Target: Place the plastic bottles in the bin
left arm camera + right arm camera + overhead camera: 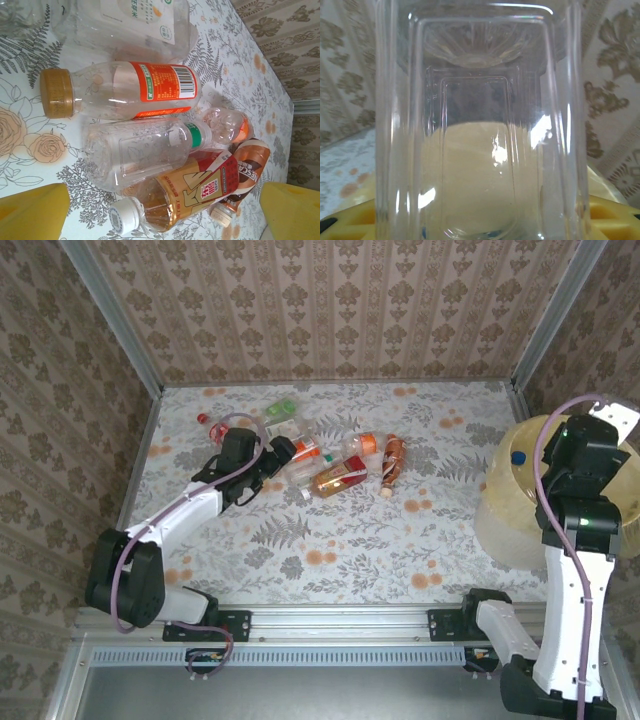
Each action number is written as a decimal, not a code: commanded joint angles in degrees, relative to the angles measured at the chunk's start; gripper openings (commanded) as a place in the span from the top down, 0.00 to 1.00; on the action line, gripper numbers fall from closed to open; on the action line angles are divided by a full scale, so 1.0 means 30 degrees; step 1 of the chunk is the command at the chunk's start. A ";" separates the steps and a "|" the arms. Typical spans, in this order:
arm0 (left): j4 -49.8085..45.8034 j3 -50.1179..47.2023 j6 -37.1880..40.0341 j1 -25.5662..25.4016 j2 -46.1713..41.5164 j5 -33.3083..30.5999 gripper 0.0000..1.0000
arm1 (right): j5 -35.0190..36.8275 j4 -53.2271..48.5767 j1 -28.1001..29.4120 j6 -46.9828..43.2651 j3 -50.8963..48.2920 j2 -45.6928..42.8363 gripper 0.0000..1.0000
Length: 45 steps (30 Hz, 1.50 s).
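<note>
From above, the left hand, spread wide, hovers at the left edge of a heap of small clear plastic bottles on the floral counter. The right hand hangs over the large round bin lined with pale yellow plastic, far right.

Left wrist: an orange-labelled, gold-capped bottle lies beside a green-capped bottle.

Right wrist: yellow fingers clamp a clear ribbed bottle above the bin.

Right ahead of the left gripper and its yellow fingers: gold-capped orange-label bottle, green-banded clear bottle, red-gold tea bottle, all on a grey-fern, orange-rose tablecloth, while the right gripper has a totally colourless bottle.
</note>
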 commanded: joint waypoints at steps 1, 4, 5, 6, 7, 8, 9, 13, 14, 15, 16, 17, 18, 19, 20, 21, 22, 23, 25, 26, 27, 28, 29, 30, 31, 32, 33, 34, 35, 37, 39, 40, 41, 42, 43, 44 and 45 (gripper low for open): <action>-0.0487 -0.0316 0.0710 0.0125 -0.1009 -0.0892 0.00 | 0.1250 -0.1048 -0.0629 0.0750 -0.0657 0.0176 0.61; -0.0461 -0.0575 0.0857 0.0233 -0.1380 -0.1197 0.00 | 0.1989 -0.1179 -0.0931 0.0951 -0.1416 0.0173 0.59; -0.0416 -0.0605 0.1021 0.0253 -0.1467 -0.1262 0.00 | 0.2287 -0.1251 -0.1001 0.1019 -0.1595 0.0202 0.58; -0.0451 -0.0609 0.1198 0.0233 -0.1531 -0.1426 0.00 | 0.2672 -0.1326 -0.1080 0.1099 -0.1800 0.0255 0.55; -0.0530 -0.0573 0.1455 0.0246 -0.1618 -0.1585 0.00 | 0.3043 -0.1426 -0.1170 0.1249 -0.2001 0.0296 0.48; -0.0639 -0.0512 0.1655 0.0257 -0.1677 -0.1739 0.00 | 0.3201 -0.1439 -0.1211 0.1417 -0.2253 0.0264 0.41; -0.0761 -0.0426 0.1922 0.0252 -0.1763 -0.1876 0.00 | 0.3134 -0.1422 -0.1208 0.1571 -0.2531 0.0193 0.33; -0.1066 -0.0057 0.2823 0.0231 -0.1945 -0.2007 0.00 | 0.3212 -0.0920 -0.1210 0.1827 -0.3405 -0.0354 0.13; -0.1100 -0.0011 0.2911 0.0253 -0.1945 -0.2024 0.00 | 0.3129 -0.0835 -0.1229 0.1796 -0.3443 -0.0432 0.12; -0.1103 -0.0019 0.2923 0.0231 -0.1945 -0.2005 0.00 | 0.3015 -0.0752 -0.1223 0.1721 -0.3436 -0.0463 0.10; -0.1103 -0.0052 0.2923 0.0249 -0.1945 -0.1974 0.00 | 0.2917 -0.0714 -0.1213 0.1702 -0.3388 -0.0452 0.09; -0.1053 -0.0070 0.2873 0.0246 -0.1920 -0.1947 0.00 | 0.2804 -0.0713 -0.1221 0.1677 -0.3359 -0.0471 0.07; -0.0991 -0.0173 0.2804 0.0255 -0.1916 -0.1916 0.00 | 0.2672 -0.0645 -0.1228 0.1633 -0.3338 -0.0472 0.03; -0.0865 -0.0276 0.2699 0.0242 -0.1887 -0.1887 0.00 | 0.2467 -0.0611 -0.1218 0.1634 -0.3335 -0.0485 0.00; -0.0793 -0.0348 0.2626 0.0232 -0.1872 -0.1857 0.00 | 0.2282 -0.0573 -0.1225 0.1615 -0.3332 -0.0499 0.00; -0.0687 -0.0401 0.2546 0.0246 -0.1857 -0.1798 0.00 | 0.1983 -0.0520 -0.1231 0.1599 -0.3343 -0.0514 0.00; -0.0621 -0.0439 0.2513 0.0245 -0.1828 -0.1773 0.00 | 0.1681 -0.0488 -0.1210 0.1614 -0.3352 -0.0523 0.00; -0.0606 -0.0447 0.2484 0.0242 -0.1802 -0.1766 0.00 | 0.1422 -0.0471 -0.1228 0.1643 -0.3311 -0.0551 0.00; -0.0605 -0.0408 0.2480 0.0246 -0.1771 -0.1767 0.00 | 0.0749 -0.0349 -0.1199 0.1726 -0.3292 -0.0584 0.00; -0.0620 -0.0382 0.2509 0.0232 -0.1773 -0.1744 0.00 | 0.0443 -0.0329 -0.1179 0.1758 -0.3287 -0.0587 0.00; -0.0657 -0.0360 0.2540 0.0231 -0.1741 -0.1769 0.00 | 0.0045 -0.0264 -0.1205 0.1753 -0.3264 -0.0608 0.00; -0.0735 -0.0340 0.2593 0.0242 -0.1751 -0.1774 0.00 | -0.0240 -0.0226 -0.1138 0.1812 -0.3211 -0.0589 0.00; -0.0777 -0.0315 0.2629 0.0246 -0.1716 -0.1813 0.00 | -0.0500 -0.0218 -0.1146 0.1866 -0.3206 -0.0573 0.00; -0.0803 -0.0291 0.2681 0.0242 -0.1685 -0.1812 0.00 | -0.0753 -0.0198 -0.1113 0.1921 -0.3178 -0.0561 0.00; -0.0810 -0.0281 0.2712 0.0253 -0.1657 -0.1820 0.00 | -0.0957 -0.0157 -0.1087 0.1964 -0.3149 -0.0520 0.00; -0.0841 -0.0245 0.2745 0.0245 -0.1625 -0.1856 0.00 | -0.1182 -0.0115 -0.1034 0.2017 -0.3101 -0.0530 0.00; -0.0868 -0.0212 0.2775 0.0246 -0.1572 -0.1831 0.00 | -0.1419 -0.0079 -0.0952 0.2071 -0.3058 -0.0529 0.00; -0.0920 -0.0164 0.2776 0.0231 -0.1521 -0.1850 0.00 | -0.1641 -0.0091 -0.0858 0.2139 -0.3011 -0.0530 0.00; -0.0979 -0.0133 0.2784 0.0234 -0.1478 -0.1857 0.00 | -0.1977 -0.0026 -0.0744 0.2225 -0.2925 -0.0509 0.00; -0.1103 -0.0058 0.2777 0.0231 -0.1396 -0.1907 0.00 | -0.2772 0.0044 -0.0427 0.2389 -0.2746 -0.0560 0.00; -0.1142 -0.0064 0.2784 0.0244 -0.1332 -0.1915 0.00 | -0.3964 0.0189 -0.0087 0.2439 -0.2515 -0.0543 0.00; -0.1160 -0.0044 0.2782 0.0246 -0.1301 -0.1915 0.00 | -0.4330 0.0291 0.0104 0.2403 -0.2454 -0.0525 0.00; -0.1189 -0.0037 0.2777 0.0235 -0.1273 -0.1906 0.00 | -0.4554 0.0465 0.0373 0.2349 -0.2397 -0.0499 0.00; -0.1217 -0.0031 0.2777 0.0232 -0.1249 -0.1934 0.00 | -0.4658 0.0668 0.0691 0.2229 -0.2371 -0.0499 0.00; -0.1293 -0.0039 0.2776 0.0234 -0.1238 -0.1988 0.00 | -0.4678 0.0809 0.0982 0.2187 -0.2331 -0.0432 0.00; -0.1377 -0.0044 0.2775 0.0234 -0.1242 -0.2094 0.00 | -0.4664 0.0967 0.1360 0.2117 -0.2248 -0.0401 0.00; -0.1474 -0.0011 0.2846 0.0283 -0.1231 -0.2191 0.00 | -0.4622 0.1131 0.1813 0.2005 -0.2177 -0.0384 0.00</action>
